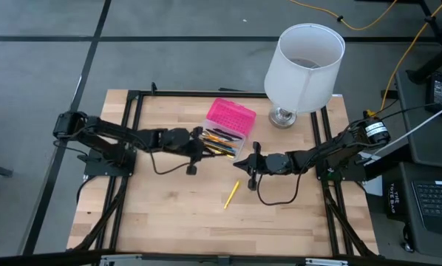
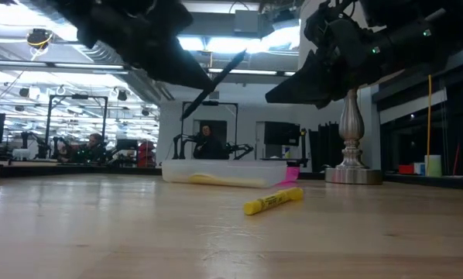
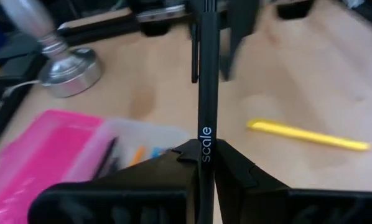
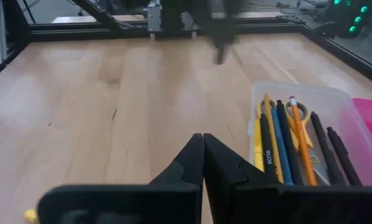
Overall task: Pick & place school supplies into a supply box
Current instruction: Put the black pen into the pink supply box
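Wood table: left gripper clamps a black pen just beside the box's clear half. Yellow marker lies loose, nearer the right gripper, which is shut, empty.

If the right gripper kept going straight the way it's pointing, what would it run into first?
Likely the left gripper, which holds a black pen straight across from the right gripper. Bare table lies between them; depth is hard to judge.

Wooden table: supply box, yellow pen, lamp.
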Controlling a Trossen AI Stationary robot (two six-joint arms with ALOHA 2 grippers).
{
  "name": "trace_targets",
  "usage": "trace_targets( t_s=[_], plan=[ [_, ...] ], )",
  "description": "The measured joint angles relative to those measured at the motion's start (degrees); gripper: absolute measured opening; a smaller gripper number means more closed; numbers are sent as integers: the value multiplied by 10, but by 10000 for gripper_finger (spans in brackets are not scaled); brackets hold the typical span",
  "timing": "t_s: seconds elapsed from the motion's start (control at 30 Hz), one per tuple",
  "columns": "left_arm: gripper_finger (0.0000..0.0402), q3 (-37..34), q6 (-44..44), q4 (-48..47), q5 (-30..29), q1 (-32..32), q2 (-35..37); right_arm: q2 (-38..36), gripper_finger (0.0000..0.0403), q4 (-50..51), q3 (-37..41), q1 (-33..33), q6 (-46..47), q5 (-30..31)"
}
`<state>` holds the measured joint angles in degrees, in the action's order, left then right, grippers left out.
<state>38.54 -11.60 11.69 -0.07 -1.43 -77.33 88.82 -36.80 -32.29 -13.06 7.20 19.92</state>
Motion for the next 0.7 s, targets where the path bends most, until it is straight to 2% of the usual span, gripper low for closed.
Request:
trace_targets(
  t_s=[0.1,0.3,0.53,0.7],
  plan=[
    [15,29,-22,-45,-4,-35,-11,0,9,0,0,0,-1,0],
    [15,62,-82,-68,15,-97,-51,0,9,13,0,2,-2,0],
    [15,96,-154,-93,16,-128,-102,0,10,27,0,2,-14,1],
    [15,118,-196,-108,11,-145,-142,0,10,28,0,4,-45,56]
  ],
)
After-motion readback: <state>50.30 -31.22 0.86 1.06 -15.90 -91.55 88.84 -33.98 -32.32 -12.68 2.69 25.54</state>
